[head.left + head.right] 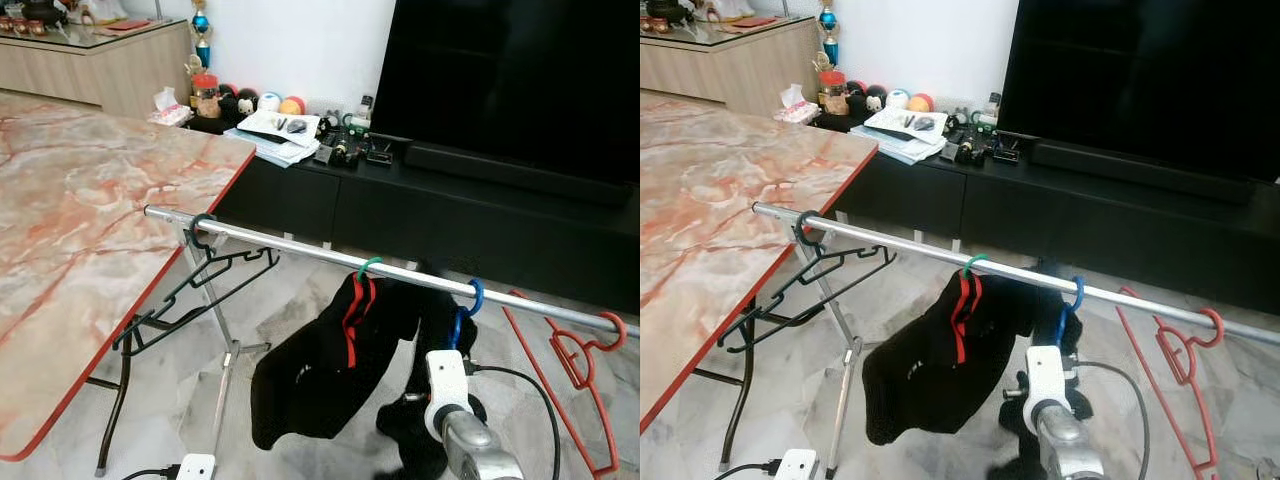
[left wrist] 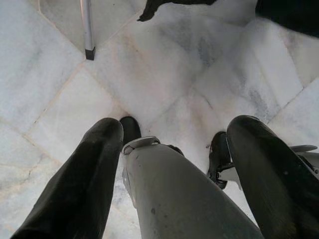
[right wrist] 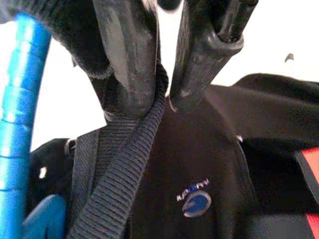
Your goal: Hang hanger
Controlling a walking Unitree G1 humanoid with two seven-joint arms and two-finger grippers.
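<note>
I see a silver rail running from the left-centre of the frame down to the right edge, just beside the red-edged marble surface that fills the left side. Four hangers sit on it: a dark green hanger near the rail's left end, tilted down toward the surface edge; a green-hooked hanger at mid-rail, carrying a black garment with red straps; a blue hanger just to its right; and a red hanger at the far right, hooked over the rail with its body hanging toward the lower right corner.

My right arm rises at bottom centre-right, its white wrist directly below the blue hanger. In the right wrist view the right gripper has its fingers pressed nearly together, pinching a ribbed black fabric edge of the garment, with the blue hanger's wrapped bar close alongside.

In the left wrist view the left gripper points down at the marble floor, fingers spread wide, holding nothing; a rail stand leg shows at that frame's top
</note>
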